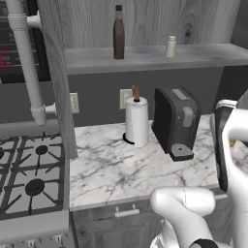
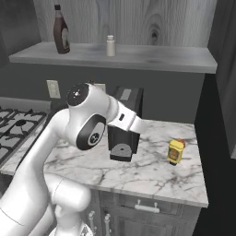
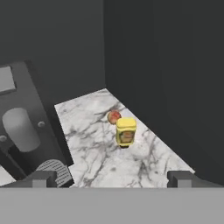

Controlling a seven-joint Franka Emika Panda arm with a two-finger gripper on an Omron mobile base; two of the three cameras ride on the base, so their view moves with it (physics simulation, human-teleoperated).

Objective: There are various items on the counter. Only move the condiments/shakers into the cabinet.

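A yellow squeeze bottle (image 3: 125, 132) (image 2: 175, 152) stands upright on the white marble counter (image 2: 147, 173) near its right end, close to the dark side wall. My gripper (image 3: 113, 179) hovers above and short of it, open, with nothing between its fingertips (image 3: 43, 178). On the cabinet's pale grey shelf board (image 1: 145, 59) (image 2: 152, 57) a tall dark brown bottle (image 1: 118, 33) (image 2: 61, 36) stands at the left. A small pale shaker (image 1: 171, 47) (image 2: 110, 46) stands a little to its right.
A black coffee machine (image 1: 177, 121) (image 3: 26, 127) stands mid-counter, left of the yellow bottle. A white paper-towel roll (image 1: 137, 121) is left of it, and the gas stove (image 1: 29, 179) lies further left. A small round red-orange thing (image 3: 113, 117) sits just behind the yellow bottle.
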